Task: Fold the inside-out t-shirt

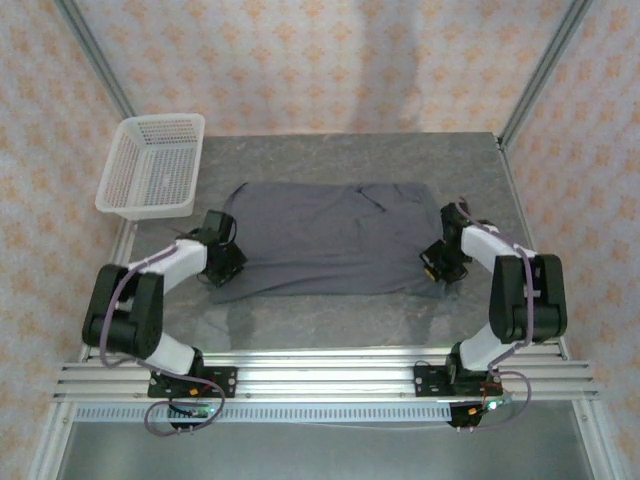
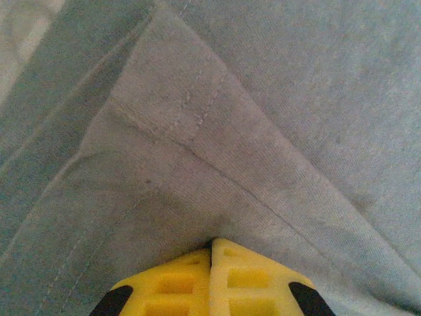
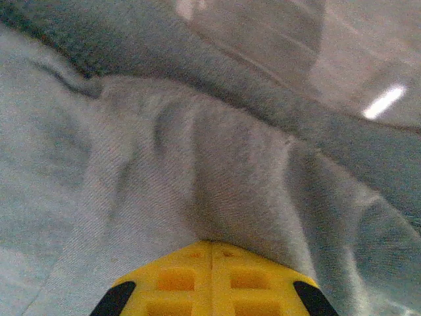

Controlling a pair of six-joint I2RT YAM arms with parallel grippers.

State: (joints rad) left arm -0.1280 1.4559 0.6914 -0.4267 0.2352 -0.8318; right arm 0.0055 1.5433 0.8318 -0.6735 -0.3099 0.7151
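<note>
The inside-out t-shirt, plain slate grey, lies spread across the middle of the table. At its near-left corner sits my left gripper, and in the left wrist view the yellow jaws of the left gripper are pressed together on a seamed fold of the t-shirt. My right gripper is at the near-right corner. Its yellow jaws are likewise shut, with bunched t-shirt cloth rising straight out of them.
A white mesh basket stands at the back left of the grey table, close to the left arm. Metal frame posts rise at the back corners. An aluminium rail runs along the near edge.
</note>
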